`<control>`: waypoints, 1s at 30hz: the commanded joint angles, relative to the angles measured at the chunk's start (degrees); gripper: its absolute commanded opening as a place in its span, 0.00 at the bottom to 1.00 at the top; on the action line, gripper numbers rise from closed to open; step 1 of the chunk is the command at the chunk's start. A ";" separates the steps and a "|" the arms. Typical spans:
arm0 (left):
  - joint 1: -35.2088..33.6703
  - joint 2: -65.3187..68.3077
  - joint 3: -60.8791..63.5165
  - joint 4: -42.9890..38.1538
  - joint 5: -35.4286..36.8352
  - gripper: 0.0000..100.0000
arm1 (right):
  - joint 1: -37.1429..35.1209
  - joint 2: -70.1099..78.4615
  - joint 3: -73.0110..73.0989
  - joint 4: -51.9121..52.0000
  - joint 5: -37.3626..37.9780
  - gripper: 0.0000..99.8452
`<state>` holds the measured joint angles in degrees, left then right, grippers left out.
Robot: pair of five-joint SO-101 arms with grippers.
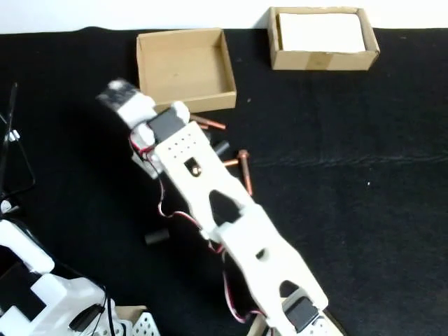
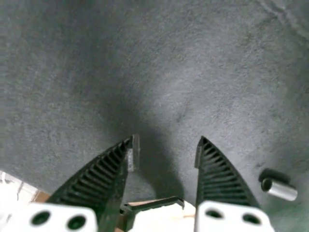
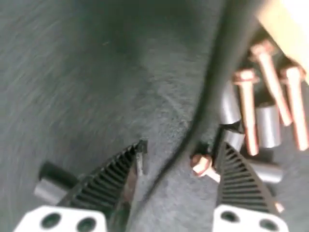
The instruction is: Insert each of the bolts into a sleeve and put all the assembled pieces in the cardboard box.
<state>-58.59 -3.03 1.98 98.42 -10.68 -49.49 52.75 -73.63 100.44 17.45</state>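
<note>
My right gripper hangs open just above the black cloth, nothing between its fingers. A copper bolt lies with its head right beside one fingertip. Further off lie three more copper bolts mixed with grey sleeves, and a lone sleeve rests on the other side. In the high view the right arm stretches toward the open cardboard box, with bolts and a sleeve beside it. My left gripper is open over bare cloth, a sleeve off to one side.
A second cardboard box with white contents stands at the back right. The left arm sits at the front left corner. One dark sleeve lies on the cloth between the arms. Thin cables hang under the right arm.
</note>
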 commanded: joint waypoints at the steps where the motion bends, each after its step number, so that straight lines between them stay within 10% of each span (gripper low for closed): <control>1: -3.38 -0.57 -3.38 0.09 -3.52 0.20 | -4.18 -13.14 17.71 0.66 9.49 0.24; 14: -6.99 -0.48 -7.96 0.09 -6.77 0.20 | -18.95 -41.27 81.80 -17.10 21.27 0.28; 30: -7.25 -0.57 -7.60 0.44 -6.77 0.20 | -19.91 -29.67 85.93 -33.80 19.25 0.26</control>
<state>-65.27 -3.03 -3.91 98.42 -17.01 -70.68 21.01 12.62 68.26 36.88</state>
